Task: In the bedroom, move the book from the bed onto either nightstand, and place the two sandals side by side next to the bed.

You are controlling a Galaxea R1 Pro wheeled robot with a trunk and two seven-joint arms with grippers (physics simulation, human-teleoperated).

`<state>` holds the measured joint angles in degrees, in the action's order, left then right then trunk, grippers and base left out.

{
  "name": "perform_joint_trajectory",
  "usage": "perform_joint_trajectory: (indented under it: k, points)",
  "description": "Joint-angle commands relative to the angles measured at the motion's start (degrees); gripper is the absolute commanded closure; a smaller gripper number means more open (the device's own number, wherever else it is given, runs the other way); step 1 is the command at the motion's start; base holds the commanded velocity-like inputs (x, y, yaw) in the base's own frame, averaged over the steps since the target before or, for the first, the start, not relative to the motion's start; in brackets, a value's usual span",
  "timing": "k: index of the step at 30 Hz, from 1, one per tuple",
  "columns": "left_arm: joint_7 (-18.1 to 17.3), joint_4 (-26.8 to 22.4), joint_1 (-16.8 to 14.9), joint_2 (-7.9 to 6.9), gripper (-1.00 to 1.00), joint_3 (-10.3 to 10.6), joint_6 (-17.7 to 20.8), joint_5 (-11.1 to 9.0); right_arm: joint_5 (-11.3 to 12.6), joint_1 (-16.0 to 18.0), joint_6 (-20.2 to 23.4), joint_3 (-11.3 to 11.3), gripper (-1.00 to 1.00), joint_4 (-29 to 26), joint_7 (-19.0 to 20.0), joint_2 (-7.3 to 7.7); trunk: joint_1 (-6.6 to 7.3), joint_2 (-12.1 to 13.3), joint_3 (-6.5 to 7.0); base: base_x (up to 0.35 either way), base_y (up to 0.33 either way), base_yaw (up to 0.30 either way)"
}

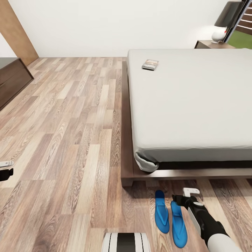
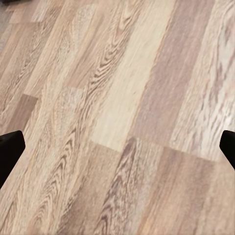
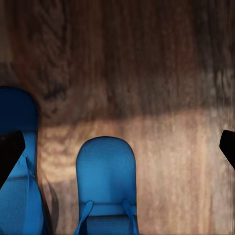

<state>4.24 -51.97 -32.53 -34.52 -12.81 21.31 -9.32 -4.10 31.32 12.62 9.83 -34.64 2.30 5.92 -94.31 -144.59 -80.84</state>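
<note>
- Nearest, bottom of head view: robot's own base, striped, at frame's lower edge.
- R gripper lower right of head view, just above/beside the right-hand sandal. Fingers spread wide, nothing between them – R wrist view has dark tips at both side edges w/ bare gap.
- Two sandals: left-hand sandal and the other lie parallel, close together, heels toward the bed frame, on the floor just short of the bed's foot. Looks like the sandal half is prob. done.
- L gripper at left edge of head view, mid-low, over bare planks. L wrist view: tips at both edges, wide apart, empty.
- Farther: bed's off-white mattress fills right half; book lies flat near its upper-left corner, well apart from both grippers.
- Farthest, upper right: nightstand beyond the mattress, a white object on top.
- Risks: R arm lifting away could clip the near sandal and knock the pair askew, since fingers sit so close. Book is a long reach across the mattress – thin, flat, may slide instead of being pinched. Nightstand top partly taken, so placement room is tight.
- View diffs: R wrist view gives straps + heel ends close up, sandals staggered slightly; head view gives book, nightstand, whole layout. L wrist view adds floor grain, no task item.
</note>
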Motion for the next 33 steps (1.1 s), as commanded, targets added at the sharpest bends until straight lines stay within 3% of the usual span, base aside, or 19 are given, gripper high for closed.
perform_joint_trajectory:
  k: [1, 6, 14, 21, 28, 33]
  points:
    - [0.35, -0.10, 0.00, -0.02, -1.00, 0.06, 0.29, -0.61, -0.40, -0.02, 0.38, 0.22, -1.00, -0.09, 0.24, 0.11, 0.01, -0.02, -0.04, 0.000, 0.000, 0.000]
    - [0.35, -0.13, 0.01, -0.02, -1.00, 0.06, 0.30, -0.29, -0.29, -0.14, 0.53, 0.30, -1.00, 0.01, 0.18, 0.51, 0.01, -0.02, -0.04, 0.000, 0.000, 0.000]
    - [0.27, -0.14, 0.01, 0.14, -1.00, 0.08, 0.31, 0.55, -0.22, -1.91, 0.74, 0.42, -1.00, 0.08, -0.07, 1.45, 0.22, 0.09, 1.73, 0.000, 0.000, 0.000]
    - [0.34, -0.14, 0.01, 0.22, -1.00, 0.07, 0.32, 0.78, -0.21, -3.13, 0.87, 0.44, -1.00, 0.09, -0.21, 1.98, 0.22, 0.09, 1.73, 0.000, 0.000, 0.000]
    - [0.34, -0.06, 0.01, 0.24, -1.00, 0.06, 0.37, 0.84, -0.22, -4.97, 0.92, 0.45, -1.00, 0.09, -0.30, 2.56, 0.40, 0.19, 3.28, 0.000, 0.000, 0.000]
    - [0.37, -0.08, 0.01, 0.29, -1.00, 0.06, 0.39, 0.87, -0.22, -5.84, 0.92, 0.45, -1.00, 0.09, -0.34, 2.79, 0.42, 0.20, 3.51, 0.000, 0.000, 0.000]
